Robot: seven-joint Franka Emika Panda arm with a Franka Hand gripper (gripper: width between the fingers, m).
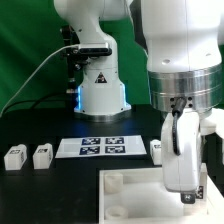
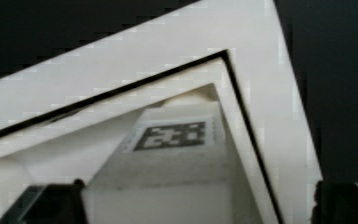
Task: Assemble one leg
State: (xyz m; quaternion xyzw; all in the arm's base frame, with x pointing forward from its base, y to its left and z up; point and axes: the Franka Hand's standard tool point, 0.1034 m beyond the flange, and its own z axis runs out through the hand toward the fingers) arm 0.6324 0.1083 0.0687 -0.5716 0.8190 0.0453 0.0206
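A Franka arm's gripper (image 1: 182,186) hangs low over the white tabletop piece (image 1: 130,196), its jaws open around a leg (image 2: 172,150). In the wrist view the tagged leg runs straight out from between the two dark fingertips (image 2: 51,198), which sit at either side of it, with a clear gap on the right. Beyond the leg lies a corner of the tabletop piece. Three more legs (image 1: 15,156) wait near the marker board (image 1: 103,147). The insertion step appears under way; next, the leg likely needs lining up with a corner socket.
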